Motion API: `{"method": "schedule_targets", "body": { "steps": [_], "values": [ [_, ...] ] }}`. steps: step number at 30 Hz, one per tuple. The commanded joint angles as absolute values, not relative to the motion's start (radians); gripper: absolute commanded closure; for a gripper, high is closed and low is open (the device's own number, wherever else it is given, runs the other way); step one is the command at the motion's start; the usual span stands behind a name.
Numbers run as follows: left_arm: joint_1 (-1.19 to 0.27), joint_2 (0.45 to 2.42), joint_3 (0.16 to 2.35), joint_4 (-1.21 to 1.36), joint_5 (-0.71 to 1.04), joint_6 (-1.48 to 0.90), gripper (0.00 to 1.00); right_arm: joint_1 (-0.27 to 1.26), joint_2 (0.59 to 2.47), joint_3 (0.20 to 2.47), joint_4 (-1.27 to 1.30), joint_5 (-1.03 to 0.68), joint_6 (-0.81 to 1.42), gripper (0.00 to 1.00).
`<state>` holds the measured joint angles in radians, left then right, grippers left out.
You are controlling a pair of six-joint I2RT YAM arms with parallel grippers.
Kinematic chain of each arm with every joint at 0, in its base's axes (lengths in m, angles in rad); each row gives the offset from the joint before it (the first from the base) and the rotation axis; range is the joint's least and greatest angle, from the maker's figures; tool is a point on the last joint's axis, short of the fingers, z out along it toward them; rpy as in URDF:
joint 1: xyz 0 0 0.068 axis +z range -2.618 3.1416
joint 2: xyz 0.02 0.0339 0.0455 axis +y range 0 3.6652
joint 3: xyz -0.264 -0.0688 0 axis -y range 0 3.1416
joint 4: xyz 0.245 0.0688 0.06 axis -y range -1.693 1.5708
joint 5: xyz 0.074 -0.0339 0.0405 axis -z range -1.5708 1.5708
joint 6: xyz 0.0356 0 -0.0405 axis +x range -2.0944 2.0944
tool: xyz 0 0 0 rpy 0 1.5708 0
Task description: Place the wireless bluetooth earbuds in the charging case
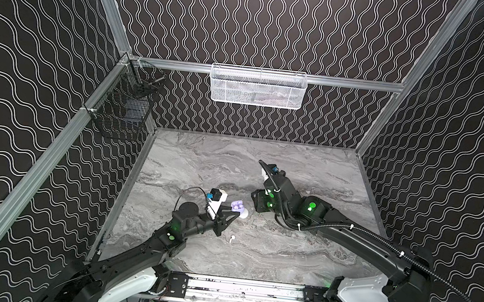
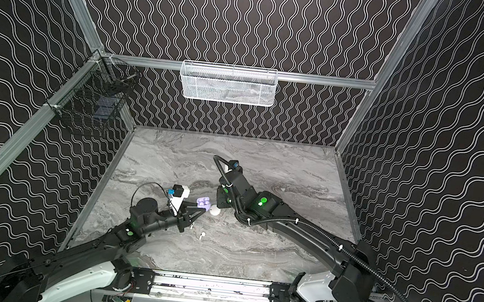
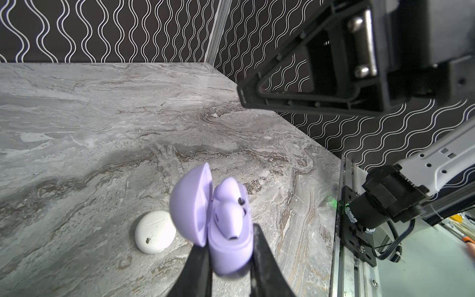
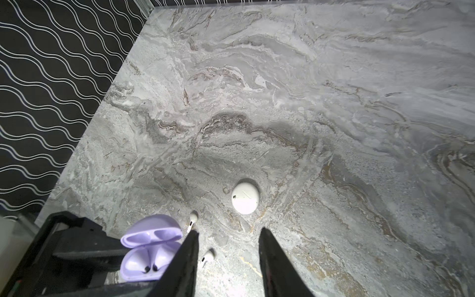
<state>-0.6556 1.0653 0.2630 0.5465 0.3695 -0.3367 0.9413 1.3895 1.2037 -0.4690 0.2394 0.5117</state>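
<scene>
Clamping the open lilac case (image 3: 231, 259) with two lilac earbuds (image 3: 227, 218) seated stems-down inside, the left hand (image 3: 230, 241) hangs above the worktop (image 4: 334, 102), where two white earbuds (image 4: 207, 258) lie flat, stems toward the near edge, near the released right hand (image 4: 229, 230).

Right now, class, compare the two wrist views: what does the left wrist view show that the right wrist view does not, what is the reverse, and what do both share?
Left wrist only: the right arm's base beyond the table.
Right wrist only: two white earbuds lying loose on the table, and the right gripper with its jaws apart and empty.
Both: the open lilac case held by the left gripper, lilac earbuds seated inside it, and the closed white case on the table.
</scene>
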Motion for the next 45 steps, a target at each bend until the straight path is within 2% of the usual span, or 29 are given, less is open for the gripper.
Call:
{"method": "schedule_targets", "body": {
  "steps": [1,17,34,45],
  "values": [
    [-0.671,1.063,0.277,0.541,0.337,-0.303,0.89,0.914,1.374,1.193,-0.48,0.147,0.518,0.58],
    [-0.793,1.043,0.317,0.43,0.173,-0.212,0.89,0.786,1.37,1.22,-0.543,-0.029,0.455,0.54],
    [-0.968,1.082,0.371,0.355,-0.018,-0.114,0.89,0.781,1.435,1.279,-0.572,-0.142,0.428,0.52],
    [-1.007,1.095,0.384,0.343,-0.064,-0.094,0.89,0.805,1.482,1.256,-0.536,-0.235,0.423,0.51]
  ]
}}
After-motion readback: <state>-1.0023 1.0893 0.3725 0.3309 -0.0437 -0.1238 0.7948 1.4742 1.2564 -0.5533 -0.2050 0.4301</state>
